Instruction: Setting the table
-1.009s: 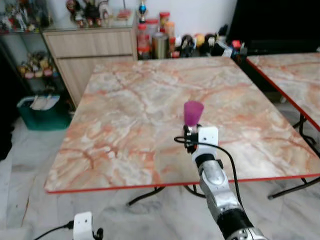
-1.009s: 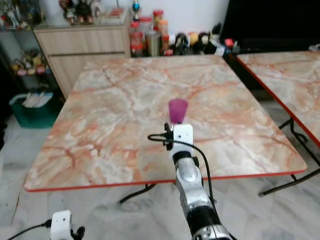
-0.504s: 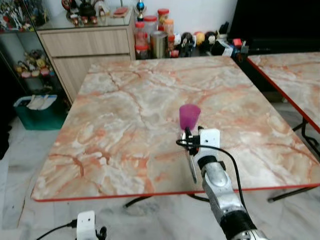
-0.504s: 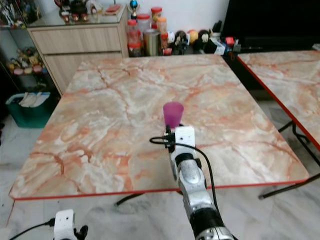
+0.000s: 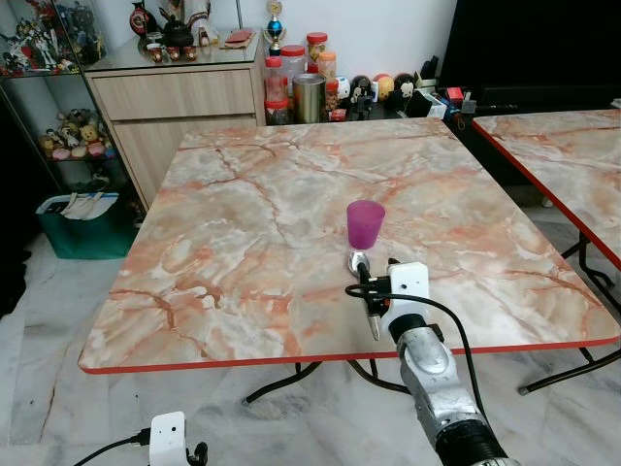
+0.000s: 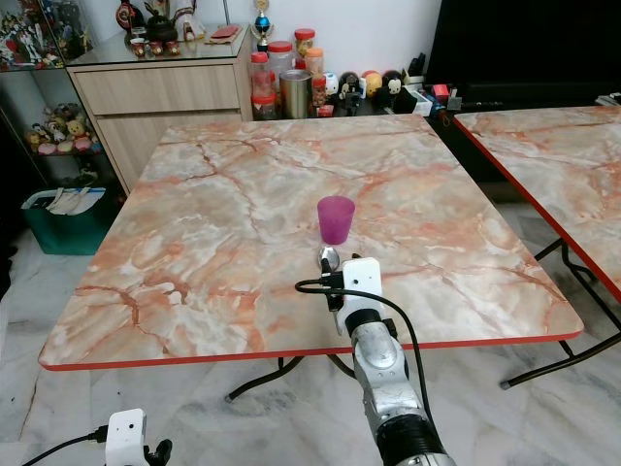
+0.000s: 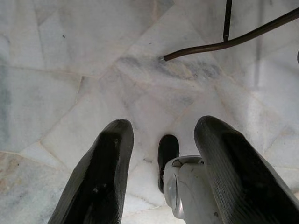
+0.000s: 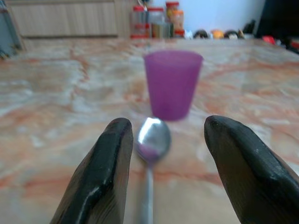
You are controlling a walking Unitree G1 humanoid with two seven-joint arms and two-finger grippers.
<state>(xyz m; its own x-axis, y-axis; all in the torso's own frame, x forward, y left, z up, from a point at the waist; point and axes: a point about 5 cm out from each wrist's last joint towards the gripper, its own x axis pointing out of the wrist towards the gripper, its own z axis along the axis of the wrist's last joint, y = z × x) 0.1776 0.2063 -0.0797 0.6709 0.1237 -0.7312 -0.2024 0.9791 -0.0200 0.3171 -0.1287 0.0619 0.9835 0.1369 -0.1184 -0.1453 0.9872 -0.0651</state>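
Note:
A purple cup (image 5: 366, 223) stands upright near the middle of the marble table (image 5: 233, 252). Just in front of it lies a metal spoon (image 5: 362, 264), bowl toward the cup and handle pointing at the table's near edge. My right gripper (image 8: 163, 128) hovers low over the spoon's handle, open, one finger (image 8: 100, 172) on each side of the spoon and neither touching it. The cup (image 8: 173, 84) is a short way beyond the fingertips. My left gripper (image 7: 163, 128) hangs idle and open over the marble floor.
A red rim runs along the table's near edge (image 5: 340, 354). A second marble table (image 5: 563, 146) stands to the right with a gap between. At the back are a wooden cabinet (image 5: 184, 97) and jars (image 5: 310, 92). A green bin (image 5: 82, 218) sits on the floor at the left.
My right gripper has drawn back from the purple cup toward the near edge, and the spoon now shows on the table between them. The camera view has shifted too.

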